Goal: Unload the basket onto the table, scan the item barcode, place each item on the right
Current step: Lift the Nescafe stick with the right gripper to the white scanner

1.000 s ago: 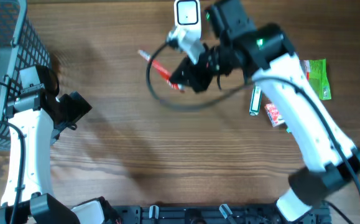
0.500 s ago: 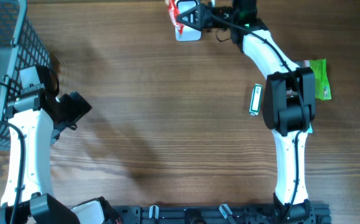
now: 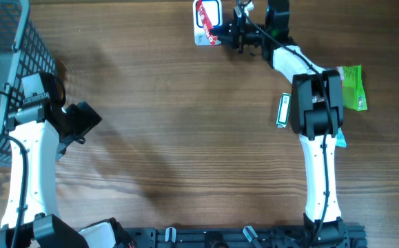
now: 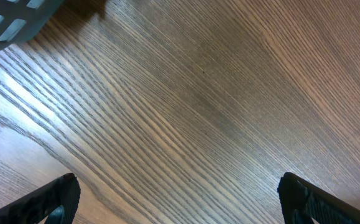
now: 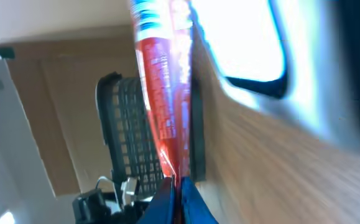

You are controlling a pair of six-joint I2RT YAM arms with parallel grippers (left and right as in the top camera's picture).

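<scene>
So the right pincer (image 3: 227, 31) is stretched way out to the far edge of the table (image 3: 185, 138). Its jaws are pressed together on the bottom end of a red packet (image 5: 161, 81). In the right wrist view the two blue tips meet right on the packet's lower corner, with no gap between them that I can see. From there the packet sticks up and away from the tips.

The packet is right at the scanner (image 3: 211, 12), the white box at the top middle of the table. From overhead the red strip lies across the scanner's left side. In the wrist view the packet is just beside the scanner's bright window, printed side showing. That view is too blurry to tell whether it actually touches, and I can't pick out a barcode either.

The left pincer (image 3: 82, 122) is spread as wide as it goes and holds nothing. In its own camera the two dark fingers (image 4: 49, 202) sit at the bottom corners of the frame with only bare wood between them. It's over the left side of the table, next to the grey basket (image 3: 6, 62), well away from the scanner.

Over on the right side there's a green packet (image 3: 351, 86) and a small green-and-white item (image 3: 282, 110) lying flat. They sit on either side of the right arm, and no pincer touches them.
</scene>
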